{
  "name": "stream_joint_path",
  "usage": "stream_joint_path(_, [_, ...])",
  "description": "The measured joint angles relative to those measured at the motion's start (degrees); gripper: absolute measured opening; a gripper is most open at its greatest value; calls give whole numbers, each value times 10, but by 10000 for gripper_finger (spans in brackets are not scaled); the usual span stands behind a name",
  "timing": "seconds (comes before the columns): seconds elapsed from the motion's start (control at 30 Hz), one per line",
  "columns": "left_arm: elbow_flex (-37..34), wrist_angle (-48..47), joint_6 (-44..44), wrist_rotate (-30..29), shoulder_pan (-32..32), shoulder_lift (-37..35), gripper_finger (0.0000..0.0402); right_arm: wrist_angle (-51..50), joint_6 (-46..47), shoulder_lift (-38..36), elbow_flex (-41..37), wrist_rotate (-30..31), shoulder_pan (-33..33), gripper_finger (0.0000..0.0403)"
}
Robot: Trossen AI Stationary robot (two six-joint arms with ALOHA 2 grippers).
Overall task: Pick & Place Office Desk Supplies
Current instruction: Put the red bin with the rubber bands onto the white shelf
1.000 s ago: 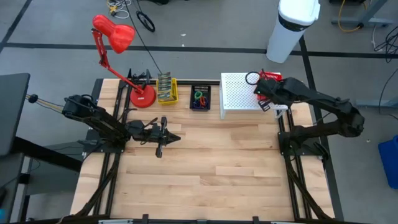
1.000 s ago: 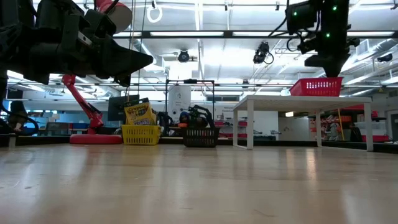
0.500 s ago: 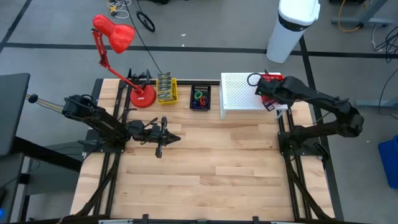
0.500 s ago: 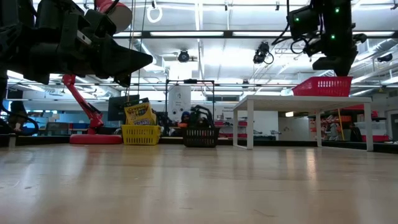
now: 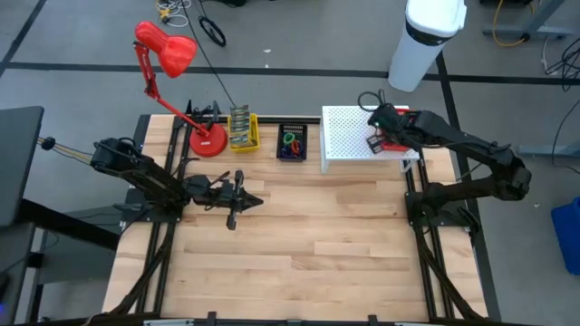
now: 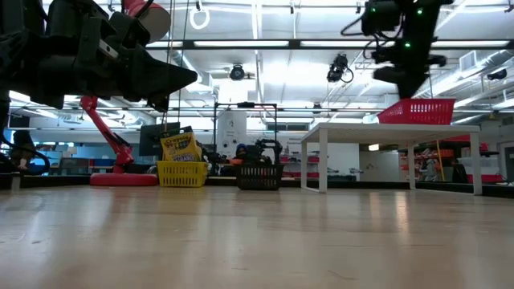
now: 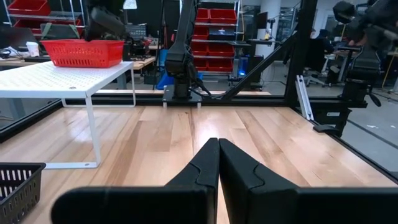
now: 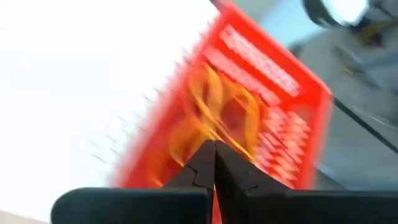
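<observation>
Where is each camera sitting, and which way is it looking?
High: above the table, looking straight down; both arms show.
Low: at tabletop height, looking level across to the riser; arms hang in from above.
Left wrist: on the left arm, looking past the shut left gripper across the table.
Right wrist: on the right arm, looking past the shut right gripper into the red basket.
Shared: all four show the red basket.
</observation>
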Motion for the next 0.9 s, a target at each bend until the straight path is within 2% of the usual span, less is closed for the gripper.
stream_joint_path(0.1, [0, 0, 0, 0, 0, 0, 13, 59, -25, 0, 2, -18, 0, 11])
stream_joint_path(0.27, [0, 0, 0, 0, 0, 0, 13, 59, -26, 0, 29, -4, 0, 8])
stream_joint_path(0.5, [0, 0, 0, 0, 0, 0, 13, 92, -22, 30, 18, -62, 0, 8])
stream_joint_path(0.7, [0, 0, 0, 0, 0, 0, 13, 120, -32, 65, 17, -59, -1, 8])
stream_joint_path(0.9, [0, 0, 0, 0, 0, 0, 13, 106, -32, 66, 17, -44, -10, 8])
